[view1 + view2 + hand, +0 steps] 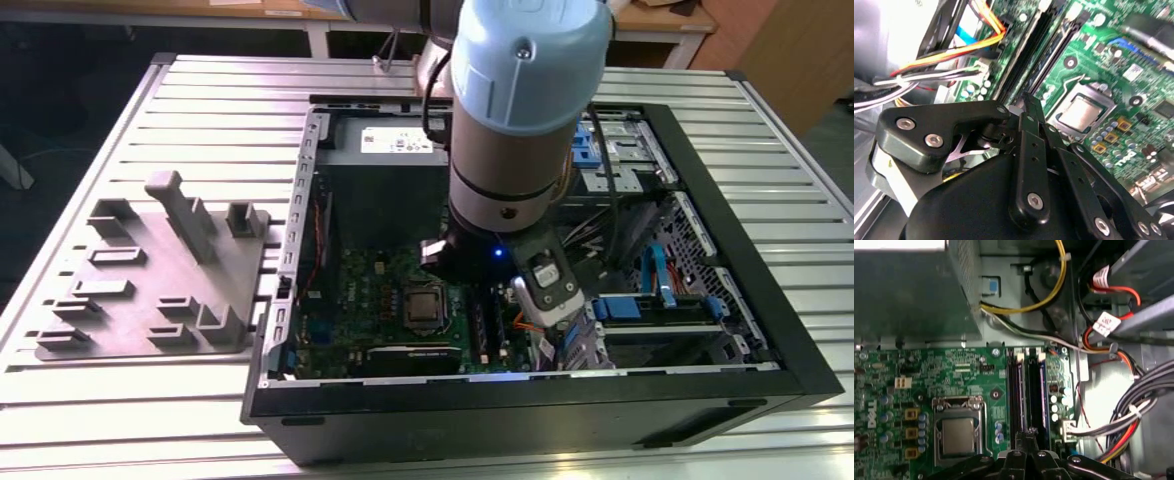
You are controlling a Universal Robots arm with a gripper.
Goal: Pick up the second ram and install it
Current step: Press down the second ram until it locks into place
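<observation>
The open black computer case (pixel 534 400) lies on its side on the ribbed aluminium table (pixel 787 140), toward the edge at the exterior view's right, and the grey-and-pale-blue robot arm (pixel 514 120) reaches down into it. A grey moulded plastic tray (pixel 154 285) sits on the table near the opposite edge — close beside the case. The black linkage gripper (pixel 1026 432) hangs just above the large green motherboard (pixel 954 375), its narrow fingers (pixel 1031 112) drawn together with nothing between them, directly over the row of long black memory slots (pixel 1015 395). The second ram (pixel 1043 395), a long, thin dark blue-green circuit strip, stands seated edge-on in the slot nearest the bundled grey, red and orange cables (pixel 1124 425) — parallel to its neighbours. Beside the slots, in both wrist views, lies the square silver processor (pixel 956 432) in its metal frame. The grey metal power supply box (pixel 909 290) sits at the board's far edge.
</observation>
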